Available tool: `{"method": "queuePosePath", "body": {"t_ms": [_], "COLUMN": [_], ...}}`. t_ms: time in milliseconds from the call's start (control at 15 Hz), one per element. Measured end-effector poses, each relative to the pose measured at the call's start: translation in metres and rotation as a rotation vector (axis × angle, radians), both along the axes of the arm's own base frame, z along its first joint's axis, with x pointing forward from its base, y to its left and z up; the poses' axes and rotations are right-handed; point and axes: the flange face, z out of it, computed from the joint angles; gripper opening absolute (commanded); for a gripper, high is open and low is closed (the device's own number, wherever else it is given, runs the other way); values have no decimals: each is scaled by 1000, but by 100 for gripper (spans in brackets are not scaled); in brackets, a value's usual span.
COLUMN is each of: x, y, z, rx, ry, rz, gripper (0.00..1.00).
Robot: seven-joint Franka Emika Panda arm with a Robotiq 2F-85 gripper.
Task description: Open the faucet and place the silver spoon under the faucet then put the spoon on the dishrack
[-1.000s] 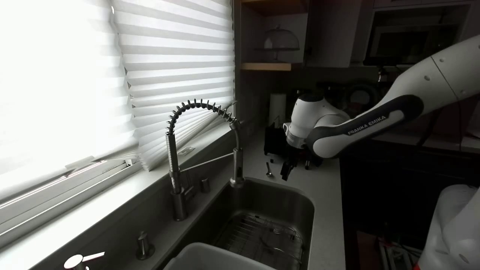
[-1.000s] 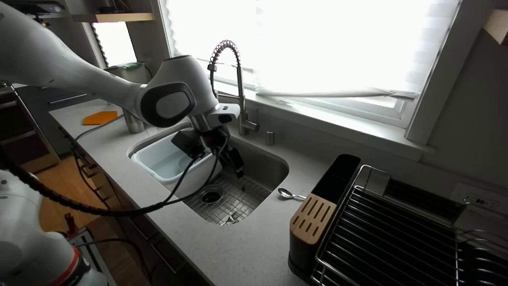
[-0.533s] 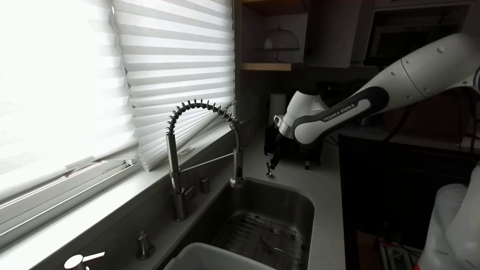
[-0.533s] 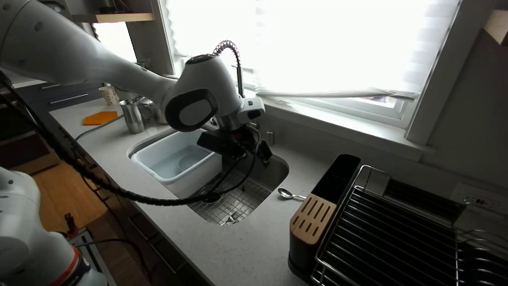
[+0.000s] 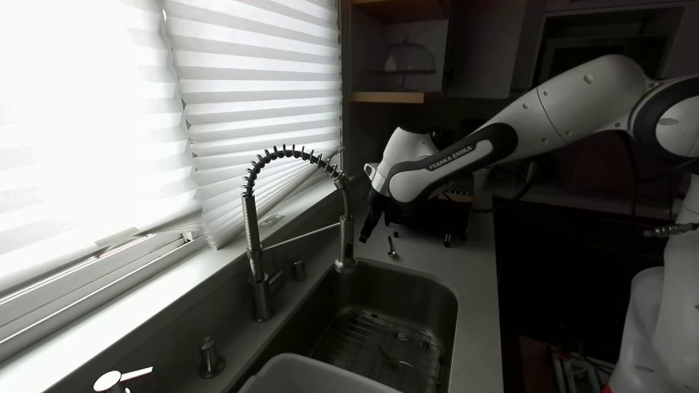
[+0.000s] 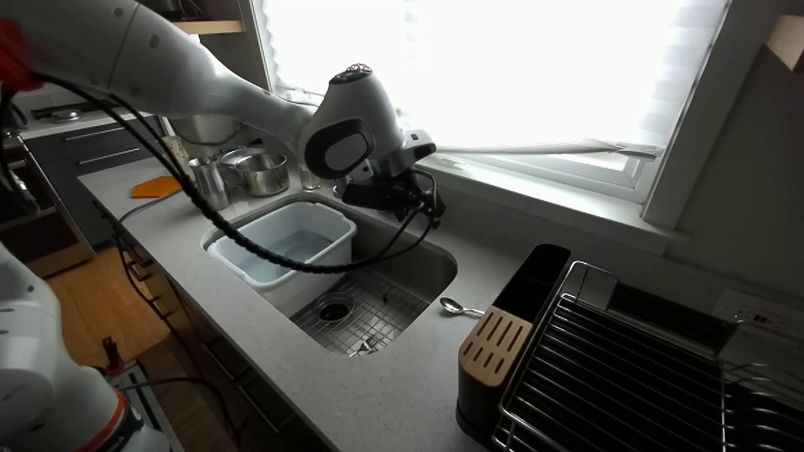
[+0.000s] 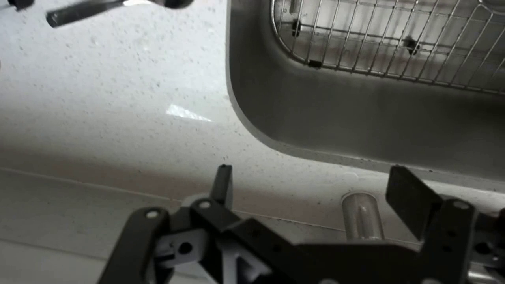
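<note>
Opening the faucet [image 5: 251, 229] is judged the step in hand, since no flow is seen at its spray head [image 5: 347, 241]. The fingers [image 7: 410, 199] are spread wide above the far counter [image 7: 138, 98], with nothing held. The silver spoon [image 6: 460, 308] is seen on the counter between sink [image 7: 339, 110] and dishrack [image 6: 622, 370]. Next, the handle [image 5: 277, 280] should be reached leftward, with the metal cap [image 7: 362, 215] and spray head avoided; the white tub [image 6: 308, 289] is set at the sink's left end

The spoon [image 6: 460, 309] is silver, hand [image 7: 311, 171] black, dim faucet [image 5: 251, 224] seemingly grey.
</note>
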Motion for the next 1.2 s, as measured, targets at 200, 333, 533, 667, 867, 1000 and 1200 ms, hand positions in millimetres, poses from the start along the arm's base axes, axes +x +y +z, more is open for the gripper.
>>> {"method": "queuePosePath", "body": {"t_ms": [200,333,533,667,867,1000,1200], "x": [29,47,72,84,86,86,86], "y": [13,23,38,46,46,46,46], "z": [2,4,7,8,9,9,9], "rx": [27,43,76,99,100,100,100], "ry": [-6,-16,-46,-58,-60,-60,-60], "rz": [67,120,212,278,285,284,284], "gripper": [100,100,100,100,100,100,100]}}
